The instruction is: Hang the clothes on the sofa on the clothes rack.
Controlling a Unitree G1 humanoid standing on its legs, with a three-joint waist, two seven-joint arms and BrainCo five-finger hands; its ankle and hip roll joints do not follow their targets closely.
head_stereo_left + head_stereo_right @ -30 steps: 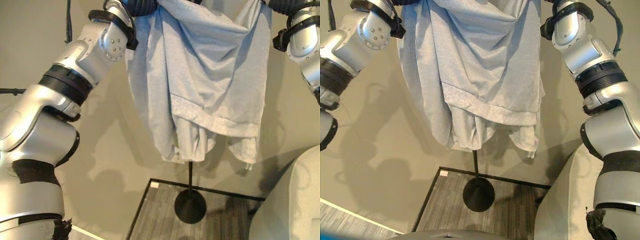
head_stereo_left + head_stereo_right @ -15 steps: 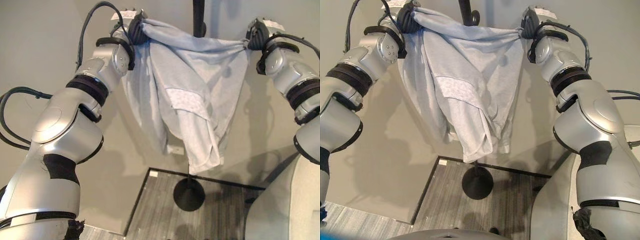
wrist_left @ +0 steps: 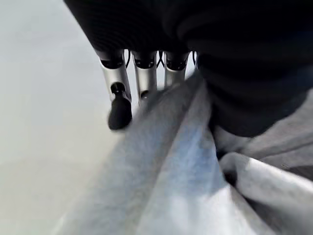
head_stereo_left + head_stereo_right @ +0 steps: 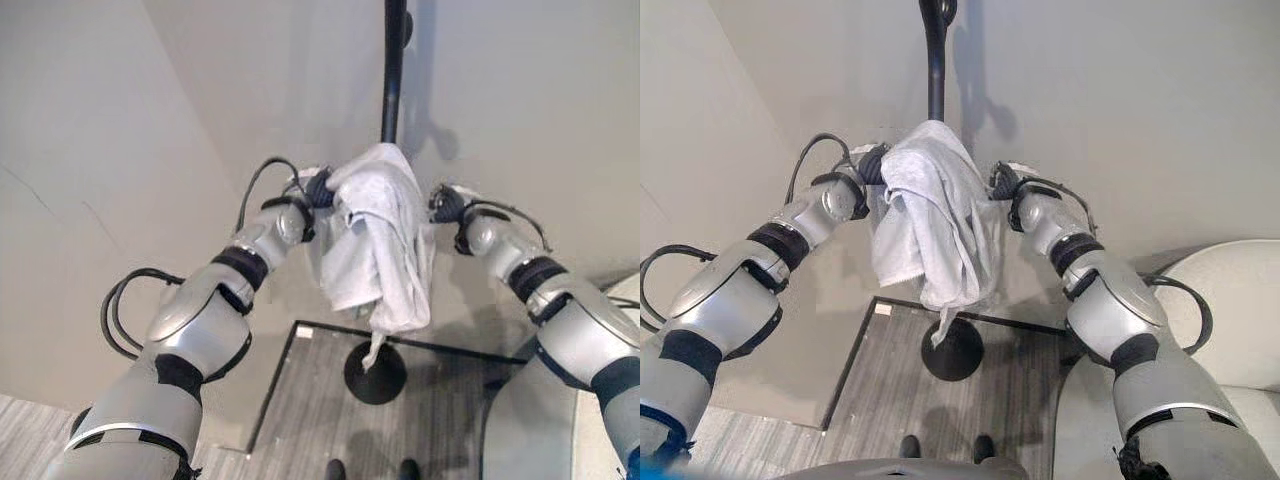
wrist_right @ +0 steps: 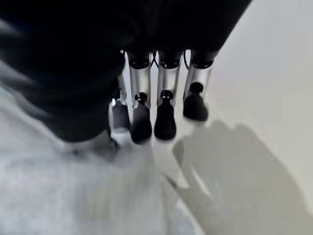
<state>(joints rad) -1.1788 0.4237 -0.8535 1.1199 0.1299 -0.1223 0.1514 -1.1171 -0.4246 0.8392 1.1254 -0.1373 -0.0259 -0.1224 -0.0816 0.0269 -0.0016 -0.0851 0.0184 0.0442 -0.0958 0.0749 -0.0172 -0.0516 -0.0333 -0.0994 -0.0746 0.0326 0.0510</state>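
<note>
A pale grey garment (image 4: 385, 235) hangs bunched against the black pole of the clothes rack (image 4: 393, 70), its lower folds dangling above the rack's round base (image 4: 952, 350). My left hand (image 4: 318, 188) holds its left edge, and the cloth (image 3: 161, 161) runs in under the curled fingers (image 3: 120, 110). On the garment's right edge sits my right hand (image 4: 1002, 182). Its fingers (image 5: 142, 122) are curled, and the cloth (image 5: 73, 196) reaches the thumb side.
The rack stands on a grey plank floor close to a plain wall (image 4: 150, 150). The pale sofa (image 4: 1230, 300) is at the lower right, beside my right arm.
Both hands have come much closer together and reached further out to the pole, so the spread garment now hangs bunched against it. The view has also shifted.
</note>
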